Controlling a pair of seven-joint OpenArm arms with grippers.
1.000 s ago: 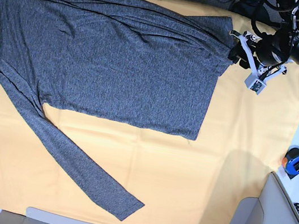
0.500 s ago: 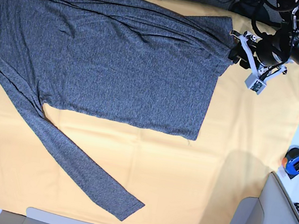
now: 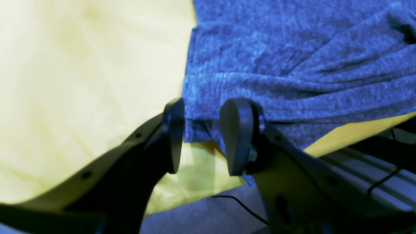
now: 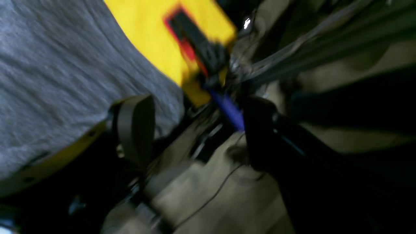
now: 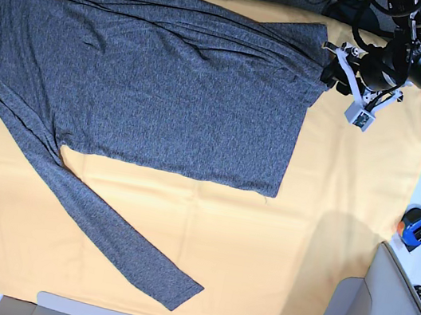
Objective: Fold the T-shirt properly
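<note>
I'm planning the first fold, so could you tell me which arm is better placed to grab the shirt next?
The left, probably. The left gripper has its part-open jaws above the T-shirt hem corner. The right gripper, also open, is beyond the cloth's edge, gripping nothing.

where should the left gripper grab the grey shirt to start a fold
Probably the far hem corner of the T-shirt, where the left gripper already hovers with jaws parted above the hem edge. The shirt lies flat on the yellow cloth, so come in low from the bare cloth beyond the hem, sliding one finger under the edge.
</note>
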